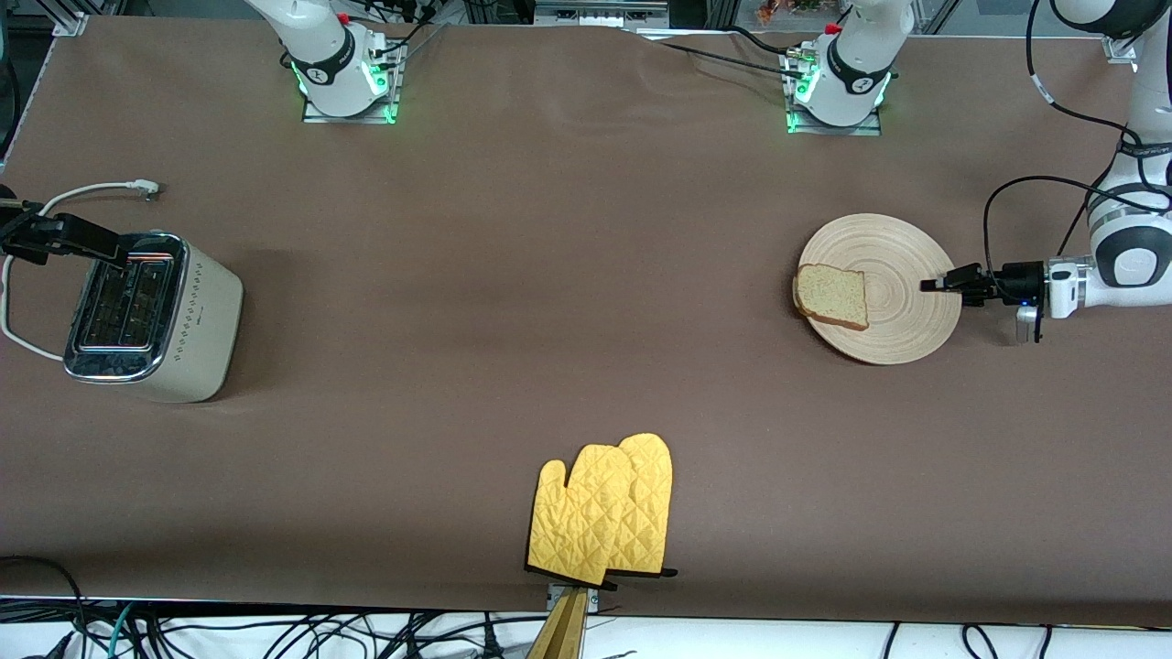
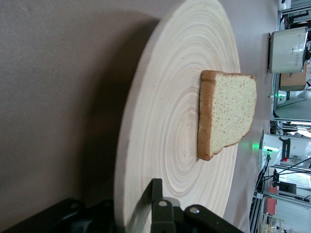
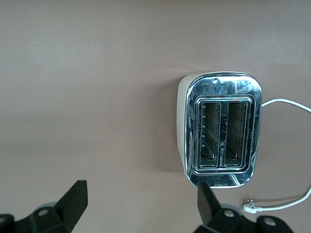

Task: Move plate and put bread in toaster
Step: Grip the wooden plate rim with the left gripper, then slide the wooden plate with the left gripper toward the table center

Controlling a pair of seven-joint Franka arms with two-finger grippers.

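Note:
The round wooden plate [image 1: 893, 265] lies toward the left arm's end of the table. The slice of bread [image 1: 831, 295] rests on it, overhanging the rim on the side toward the toaster. My left gripper [image 1: 934, 286] is shut on the plate's rim; in the left wrist view [image 2: 129, 199] one finger lies on top of the plate [image 2: 170, 121] and the other under it, with the bread [image 2: 226, 111] farther along. The cream toaster [image 1: 151, 316] stands at the right arm's end, both slots empty. My right gripper [image 1: 69, 236] hovers open over the toaster's end [image 3: 221, 128], empty [image 3: 141, 189].
A pair of yellow oven mitts [image 1: 604, 513] lies near the table's front edge in the middle. The toaster's white cord [image 1: 82, 192] loops on the table farther from the front camera than the toaster. The toaster also shows far off in the left wrist view [image 2: 289, 48].

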